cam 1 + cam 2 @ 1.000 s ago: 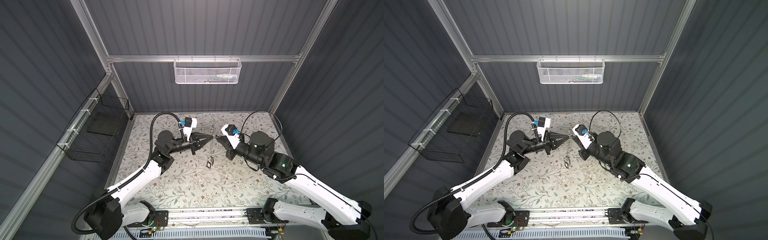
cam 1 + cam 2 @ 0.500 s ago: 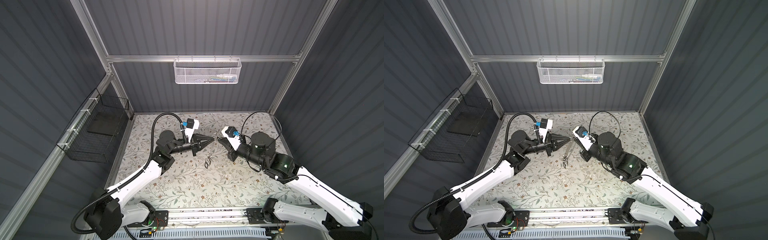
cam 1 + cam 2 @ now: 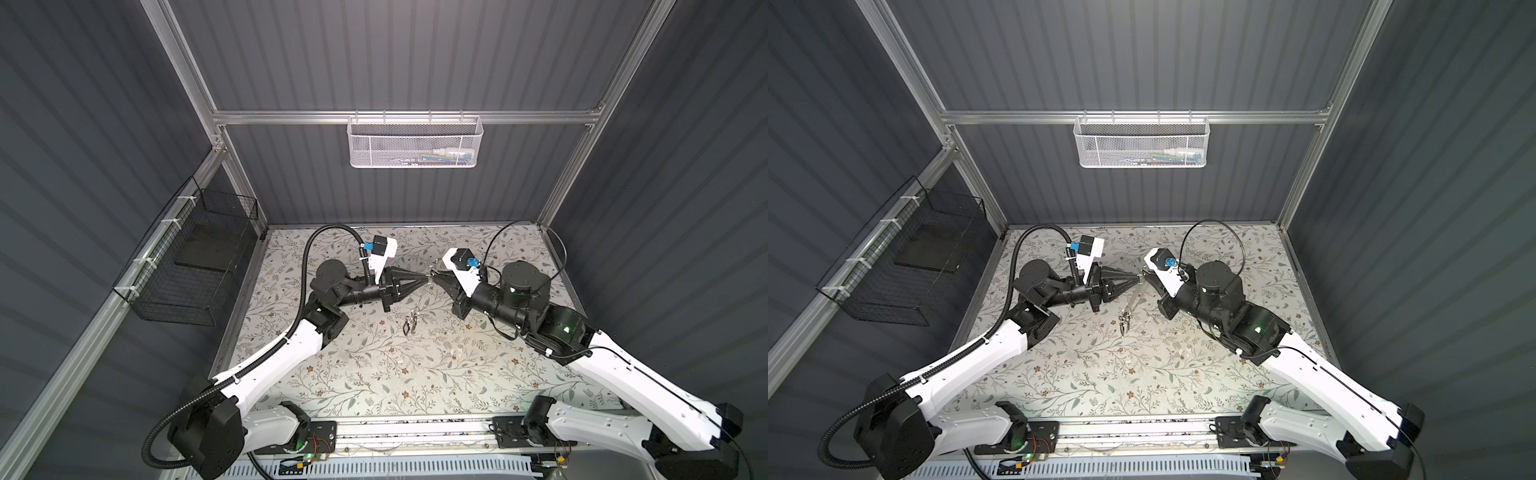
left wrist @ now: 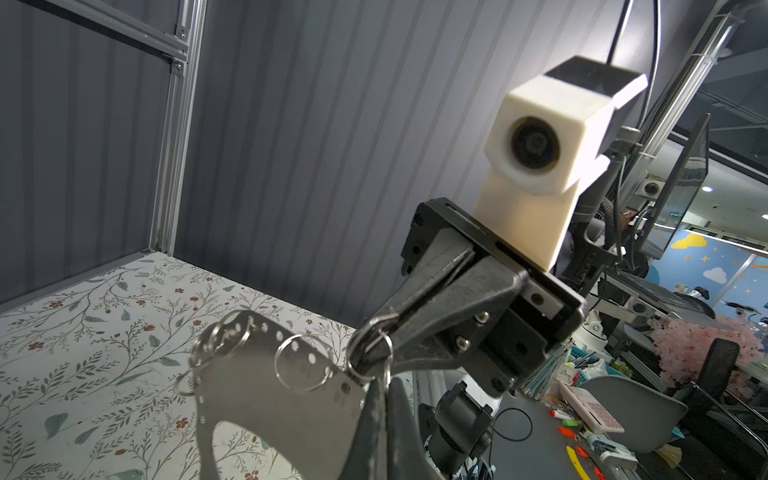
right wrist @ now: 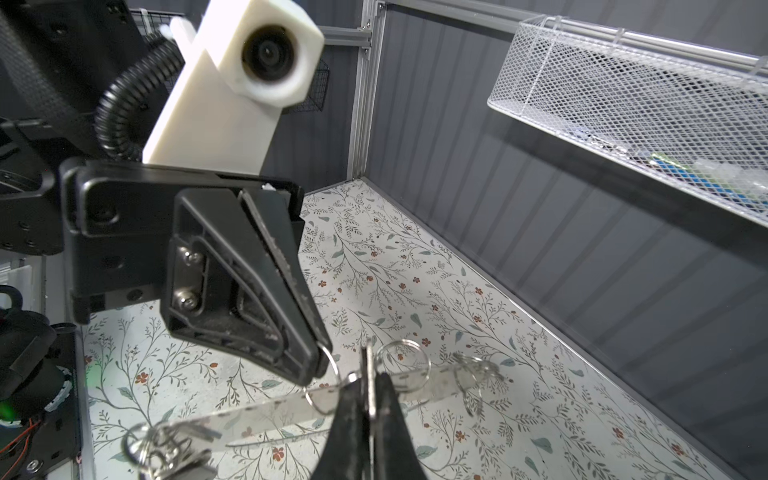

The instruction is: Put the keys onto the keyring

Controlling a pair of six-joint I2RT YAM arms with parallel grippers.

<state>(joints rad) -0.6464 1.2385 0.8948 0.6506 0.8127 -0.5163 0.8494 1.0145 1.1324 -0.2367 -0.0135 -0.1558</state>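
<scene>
Keyring (image 3: 417, 302) held above the floral table (image 3: 374, 374) centre, long axis slanting from the meeting tips down toward the near edge, left gripper (image 3: 424, 279) clamped on a split ring at its rim, right gripper (image 3: 435, 276) pinching a split ring (image 5: 368, 370) there.

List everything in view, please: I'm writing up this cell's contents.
keyring: one, grey metal plate, held in the air between the grippers
split rings: several, silver, along its rim
hanging cluster: one, silver and dark, at its lower end; unclear whether keys
mesh basket: one, white, on the back rail
wire basket: one, black, on the left wall
table: one, floral cover
left gripper: one, black, shut on a split ring
right gripper: one, black, shut on a split ring
</scene>
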